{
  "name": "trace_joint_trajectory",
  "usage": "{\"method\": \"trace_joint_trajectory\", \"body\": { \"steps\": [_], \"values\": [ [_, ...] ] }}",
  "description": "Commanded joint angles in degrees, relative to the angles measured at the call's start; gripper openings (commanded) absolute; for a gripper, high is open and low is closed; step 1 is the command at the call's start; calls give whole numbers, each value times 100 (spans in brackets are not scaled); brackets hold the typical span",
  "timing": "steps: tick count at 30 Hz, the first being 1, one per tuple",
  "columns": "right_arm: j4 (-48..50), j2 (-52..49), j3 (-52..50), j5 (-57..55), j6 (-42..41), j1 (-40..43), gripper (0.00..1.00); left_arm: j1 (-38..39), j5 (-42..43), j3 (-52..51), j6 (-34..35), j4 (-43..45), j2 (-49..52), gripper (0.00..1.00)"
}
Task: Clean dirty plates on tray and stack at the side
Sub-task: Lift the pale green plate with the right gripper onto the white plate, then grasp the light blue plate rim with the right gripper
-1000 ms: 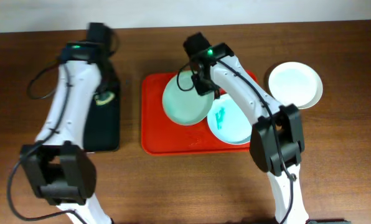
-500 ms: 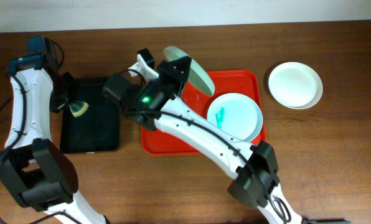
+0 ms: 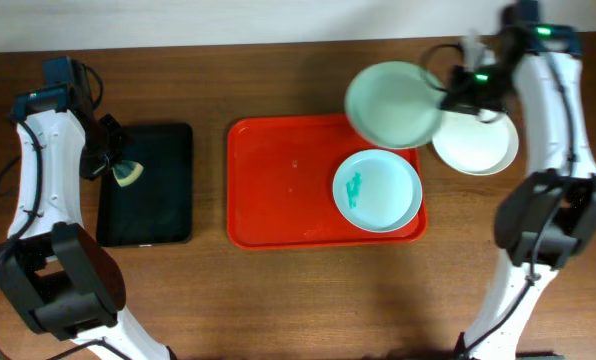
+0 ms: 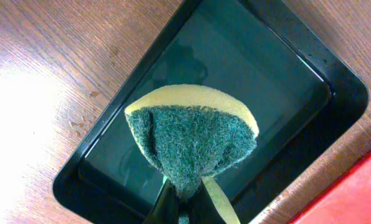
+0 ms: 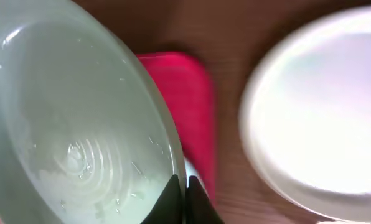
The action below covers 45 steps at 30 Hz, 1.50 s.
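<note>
The red tray (image 3: 278,190) lies mid-table. A pale blue plate (image 3: 378,190) with a teal smear sits in its right part. A white plate (image 3: 478,145) rests on the table right of the tray; it also shows in the right wrist view (image 5: 316,118). My right gripper (image 3: 456,90) is shut on the rim of the mint green plate (image 3: 393,105) and holds it above the tray's top right corner, beside the white plate; the right wrist view shows the jaws (image 5: 184,186) pinching this plate (image 5: 73,124). My left gripper (image 3: 113,165) is shut on a green-and-yellow sponge (image 4: 192,134) over the black tray.
The black tray (image 3: 148,185) lies left of the red tray and shows in the left wrist view (image 4: 297,81). Bare wooden table surrounds both trays. The back table edge runs along the top of the overhead view.
My right arm has carried the mint green plate from the red tray's left end to the right, up beside the white plate. The left arm has stayed over the black tray.
</note>
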<state>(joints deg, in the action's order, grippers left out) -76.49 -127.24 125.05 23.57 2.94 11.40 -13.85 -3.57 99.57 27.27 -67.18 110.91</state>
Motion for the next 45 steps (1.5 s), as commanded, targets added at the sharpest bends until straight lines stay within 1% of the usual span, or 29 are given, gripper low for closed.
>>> {"method": "trace_joint_trajectory", "body": {
  "steps": [1, 3, 6, 9, 12, 13, 14, 15, 16, 17, 19, 20, 21, 23, 25, 27, 28, 29, 31, 32, 33, 34, 38, 40, 41, 42, 44, 45],
  "values": [
    [378, 109, -603, 125, -48, 761, 4, 61, 46, -33, 52, 59, 9, 0],
    [931, 109, -1038, 125, -57, 1250, 4, 136, 39, -33, 50, 55, 9, 0],
    [1814, 87, -1606, 125, -817, 1786, 4, 162, 39, -33, 52, 66, 11, 0],
    [2393, 83, -1971, -37, -839, 1867, 4, 170, 39, -33, 50, 74, 15, 0],
    [2385, 70, -2017, -1104, -1187, 1746, 4, 177, 42, -33, 50, 122, 52, 0],
    [2382, 70, -2017, -1141, -1185, 1714, 11, 177, 42, -35, 52, 125, 76, 0],
    [2334, 70, -2017, -1139, -1182, 1690, 27, 177, 42, -37, 52, 127, 116, 0],
    [2291, 70, -2017, -1134, -1182, 1670, 38, 175, 42, -37, 52, 127, 162, 0],
    [2229, 70, -2017, -1051, -1180, 1635, 51, 175, 44, -39, 52, 131, 197, 0],
    [2177, 70, -2015, -931, -1178, 1604, 57, 177, 44, -39, 50, 138, 214, 0],
    [2107, 96, -2013, -107, -715, 1517, 61, 177, 107, -39, 48, 160, 216, 0],
    [2074, 164, -2013, 365, -616, 1436, 63, 175, 107, -39, 48, 157, 216, 0],
    [2055, 245, -2013, 584, -616, 1346, 64, 175, 109, -39, 48, 157, 216, 0],
    [1965, 540, -2013, 667, -496, 1010, 67, 177, 109, -39, 44, 153, 216, 0],
    [1716, 758, -2013, 660, -74, 619, 67, 177, 131, -39, 28, 151, 216, 0],
    [1246, 802, -2017, 566, 852, 68, 68, 177, 131, -39, 28, 151, 216, 0],
    [1119, 780, -2037, 376, 1207, -142, 67, 175, 129, -39, 28, 151, 216, 0],
    [1137, 772, -2216, -48, 1589, -483, 67, 177, 131, -39, 28, 131, 216, 0],
    [1305, 772, -2507, -680, 1786, -870, 68, 177, 133, -39, 28, 96, 216, 0],
    [1495, 772, -2708, -1276, 1759, -1097, 68, 177, 133, -39, 28, 94, 216, 0],
    [1609, 772, -2837, -1617, 1683, -1226, 68, 177, 133, -39, 28, 96, 216, 0],
    [1744, 772, -2973, -1725, 1631, -1311, 68, 175, 131, -39, 28, 96, 216, 0],
    [2002, 772, -3392, -1718, 1587, -1355, 66, 177, 131, -39, 28, 98, 216, 0],
    [1908, 772, -3473, -1718, 1233, -1355, 62, 177, 131, -39, 28, 114, 216, 0],
    [1860, 772, -3567, -1720, 955, -1355, 58, 177, 133, -39, 28, 116, 216, 0],
    [1834, 772, -3635, -1720, 846, -1360, 58, 177, 138, -39, 28, 114, 216, 0],
    [1773, 772, -3832, -1663, 828, -1364, 57, 175, 299, -39, 28, 111, 216, 0],
    [1729, 772, -3895, -1626, 826, -1364, 54, 177, 323, -39, 28, 114, 216, 0]
  ]
}}
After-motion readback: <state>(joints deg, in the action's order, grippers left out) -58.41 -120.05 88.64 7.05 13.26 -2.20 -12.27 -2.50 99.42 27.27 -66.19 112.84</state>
